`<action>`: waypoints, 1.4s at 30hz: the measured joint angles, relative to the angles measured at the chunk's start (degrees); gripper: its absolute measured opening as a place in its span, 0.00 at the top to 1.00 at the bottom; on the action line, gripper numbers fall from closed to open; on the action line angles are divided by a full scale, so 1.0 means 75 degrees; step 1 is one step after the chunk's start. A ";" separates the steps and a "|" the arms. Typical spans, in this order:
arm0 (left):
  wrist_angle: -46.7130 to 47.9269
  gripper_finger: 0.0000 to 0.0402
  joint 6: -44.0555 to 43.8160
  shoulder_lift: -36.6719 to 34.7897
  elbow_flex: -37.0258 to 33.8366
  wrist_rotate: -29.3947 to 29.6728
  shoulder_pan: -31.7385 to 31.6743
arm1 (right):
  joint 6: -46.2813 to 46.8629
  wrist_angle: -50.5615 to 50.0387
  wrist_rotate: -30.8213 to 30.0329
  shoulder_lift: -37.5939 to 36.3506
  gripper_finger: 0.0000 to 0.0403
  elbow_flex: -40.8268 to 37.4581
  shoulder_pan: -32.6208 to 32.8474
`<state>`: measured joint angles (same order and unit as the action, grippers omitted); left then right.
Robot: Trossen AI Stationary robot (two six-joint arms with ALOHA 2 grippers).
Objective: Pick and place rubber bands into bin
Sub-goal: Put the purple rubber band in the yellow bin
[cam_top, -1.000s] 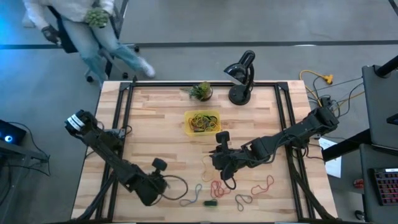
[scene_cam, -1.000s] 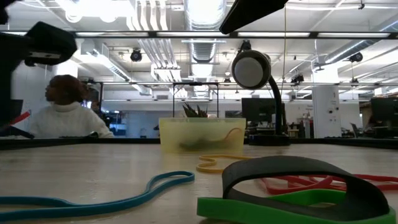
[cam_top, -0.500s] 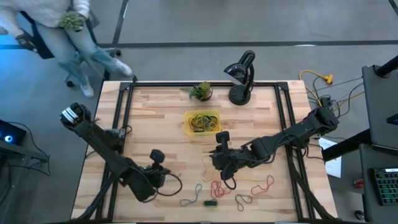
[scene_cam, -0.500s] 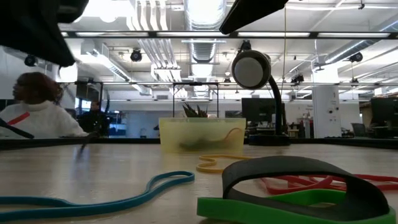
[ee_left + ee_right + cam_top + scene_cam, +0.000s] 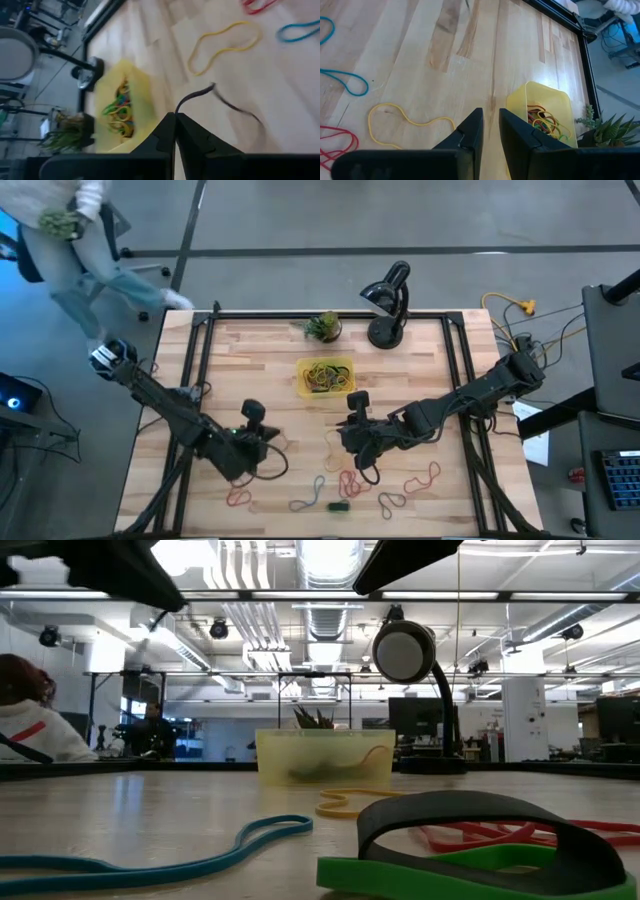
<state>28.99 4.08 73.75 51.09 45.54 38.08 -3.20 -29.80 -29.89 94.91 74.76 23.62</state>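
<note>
The left end effector (image 5: 174, 131), fingers pressed together, is carrying a limp dark band (image 5: 220, 100) toward the bin (image 5: 326, 376); other rubber bands (image 5: 350, 482) are lying flat on the table (image 5: 420, 380), best pinched at a raised strand.

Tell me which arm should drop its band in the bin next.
Left. The left gripper is shut on a dark rubber band and points toward the bin. The right gripper hangs nearer the bin but holds nothing.
</note>
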 joint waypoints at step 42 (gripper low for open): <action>-0.3728 1.00 0.3512 0.0189 -0.0161 -0.5579 -0.6731 | -0.0057 -0.0006 -0.0003 0.0000 0.86 -0.0003 -0.0001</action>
<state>1.03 30.41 75.18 49.89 3.69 -12.40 -3.63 -29.85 -29.91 94.91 74.74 23.61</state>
